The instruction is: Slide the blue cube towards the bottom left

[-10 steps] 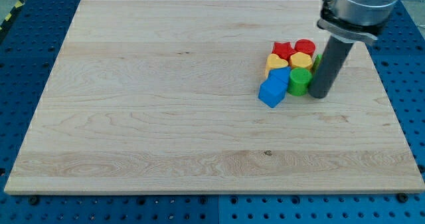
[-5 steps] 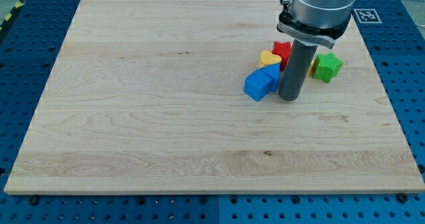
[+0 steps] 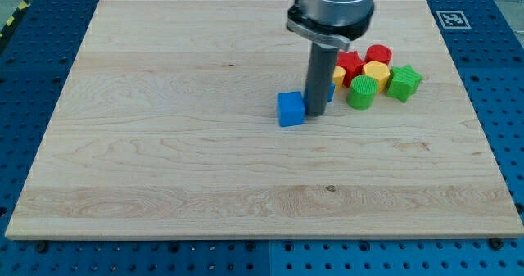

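The blue cube (image 3: 290,110) lies on the wooden board (image 3: 164,145), right of centre. My tip (image 3: 314,115) rests on the board right against the cube's right side. A second blue block (image 3: 329,90) peeks out just behind the rod, mostly hidden. To the rod's right sits a cluster: a red star (image 3: 350,62), a red cylinder (image 3: 378,54), a yellow block (image 3: 376,71), a yellow piece (image 3: 338,74), a green cylinder (image 3: 360,92) and a green star (image 3: 404,82).
A fiducial marker (image 3: 451,18) sits on the blue perforated table (image 3: 499,79) at the view's top right, beyond the board's edge.
My tip has swept from the right of the cluster to the left, pushing the blue cube left and slightly down, away from the other blocks. The green and yellow blocks show again.
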You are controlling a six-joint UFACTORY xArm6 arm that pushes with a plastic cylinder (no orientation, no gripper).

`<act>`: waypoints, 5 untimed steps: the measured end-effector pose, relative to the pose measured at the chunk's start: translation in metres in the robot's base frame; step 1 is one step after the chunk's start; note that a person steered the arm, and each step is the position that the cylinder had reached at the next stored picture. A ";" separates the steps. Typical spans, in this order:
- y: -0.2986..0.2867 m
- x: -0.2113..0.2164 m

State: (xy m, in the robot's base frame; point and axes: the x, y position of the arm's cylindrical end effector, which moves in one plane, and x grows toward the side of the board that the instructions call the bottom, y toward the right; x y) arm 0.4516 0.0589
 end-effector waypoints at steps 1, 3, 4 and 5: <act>-0.025 0.001; -0.079 -0.001; -0.110 0.014; -0.140 0.032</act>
State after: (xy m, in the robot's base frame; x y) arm 0.4836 -0.0808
